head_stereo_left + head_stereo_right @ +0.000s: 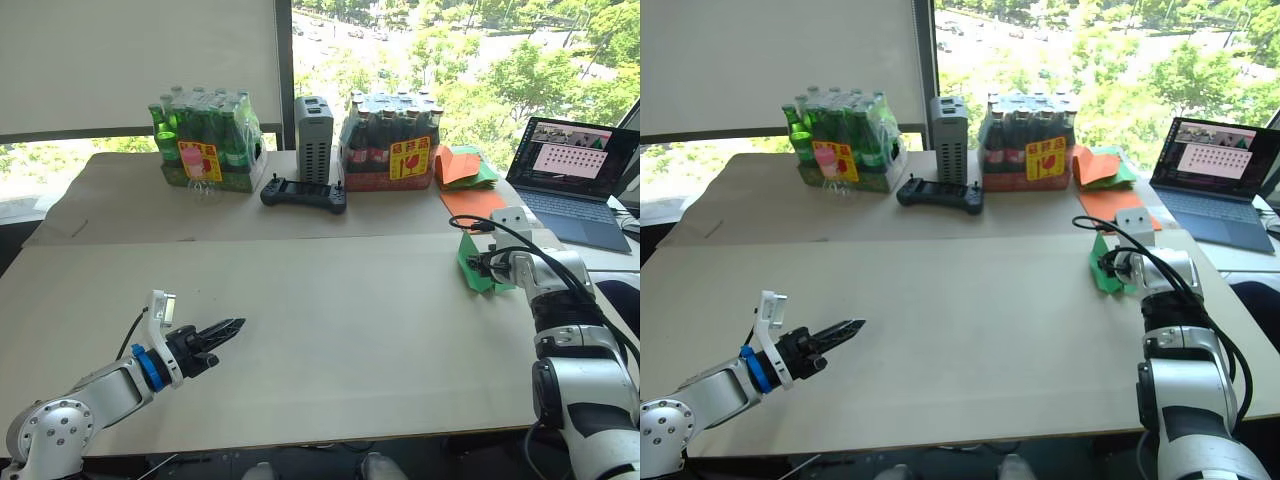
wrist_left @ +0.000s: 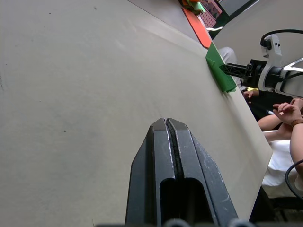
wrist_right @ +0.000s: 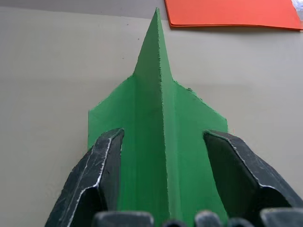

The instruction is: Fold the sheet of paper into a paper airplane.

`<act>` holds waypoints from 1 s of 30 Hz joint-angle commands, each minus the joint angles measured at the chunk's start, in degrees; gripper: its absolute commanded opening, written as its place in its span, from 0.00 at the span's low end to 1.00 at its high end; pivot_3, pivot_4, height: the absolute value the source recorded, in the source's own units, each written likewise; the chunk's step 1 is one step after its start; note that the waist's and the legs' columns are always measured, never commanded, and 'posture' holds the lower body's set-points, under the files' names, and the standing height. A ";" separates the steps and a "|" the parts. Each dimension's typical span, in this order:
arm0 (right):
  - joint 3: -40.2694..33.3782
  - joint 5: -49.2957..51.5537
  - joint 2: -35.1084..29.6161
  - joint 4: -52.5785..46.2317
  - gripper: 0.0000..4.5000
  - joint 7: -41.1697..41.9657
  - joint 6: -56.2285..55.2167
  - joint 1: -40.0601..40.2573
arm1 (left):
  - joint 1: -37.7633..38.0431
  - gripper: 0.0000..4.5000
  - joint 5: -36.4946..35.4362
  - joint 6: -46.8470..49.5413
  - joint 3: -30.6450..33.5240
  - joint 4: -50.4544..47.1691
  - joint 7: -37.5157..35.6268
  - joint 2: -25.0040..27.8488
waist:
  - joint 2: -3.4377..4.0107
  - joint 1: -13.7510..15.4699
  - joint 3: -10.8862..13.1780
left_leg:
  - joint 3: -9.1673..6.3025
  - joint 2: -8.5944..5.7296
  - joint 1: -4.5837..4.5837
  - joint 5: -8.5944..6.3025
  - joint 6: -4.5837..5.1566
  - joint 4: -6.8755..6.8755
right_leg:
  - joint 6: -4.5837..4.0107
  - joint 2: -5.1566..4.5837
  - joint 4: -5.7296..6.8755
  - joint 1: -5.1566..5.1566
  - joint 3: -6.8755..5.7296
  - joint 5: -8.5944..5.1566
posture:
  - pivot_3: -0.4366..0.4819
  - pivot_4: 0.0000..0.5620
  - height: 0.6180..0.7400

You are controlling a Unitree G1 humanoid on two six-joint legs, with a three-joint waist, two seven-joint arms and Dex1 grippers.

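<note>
Broad beige board-covered table under a bright window. At far left, low over bare table, the left end effector, black fingers pressed together on nothing. Along the back, a shrink-wrapped pack of green glass bottles, a black handheld controller, a second pack of dark bottles. At right, near flat orange paper sheets, the bright green folded paper airplane, a pointed wedge, resting on the table between the spread, non-gripping fingers of the right end effector. Probably best: open the fingers fully and draw back, keep the wings level, avoid crushing the nose.
</note>
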 commanded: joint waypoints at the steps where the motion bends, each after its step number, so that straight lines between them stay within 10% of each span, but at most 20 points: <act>1: -1.56 -0.74 -0.10 -3.17 0.99 -3.41 -5.06 -1.37 | -0.26 0.00 -0.22 -0.02 1.00 -0.68 -0.75 0.89 | 0.00 0.00 0.00 | 0.00 0.00 0.00 0.00 0.00 0.00 | 0.00 0.00 0.00 0.00 0.00 0.00 | 0.48 0.27 0.89; 17: -1.60 6.98 13.37 -31.09 0.99 0.77 -30.93 10.99 | -3.46 0.00 -0.13 -3.64 4.23 -0.08 4.45 -2.31 | 0.01 0.56 0.01 | -0.03 0.01 -0.02 0.00 0.00 0.00 | 0.02 -0.04 0.03 0.01 -0.02 0.01 | 0.48 0.27 0.89; 30: 4.80 24.46 0.35 -47.90 0.99 36.60 -18.00 28.07 | 0.62 0.00 -2.41 -5.15 8.01 -5.97 -3.05 2.50 | 0.02 0.23 0.03 | -0.01 0.03 0.07 -0.01 0.01 0.01 | 0.03 0.00 0.05 0.05 -0.02 0.00 | 0.48 0.27 0.89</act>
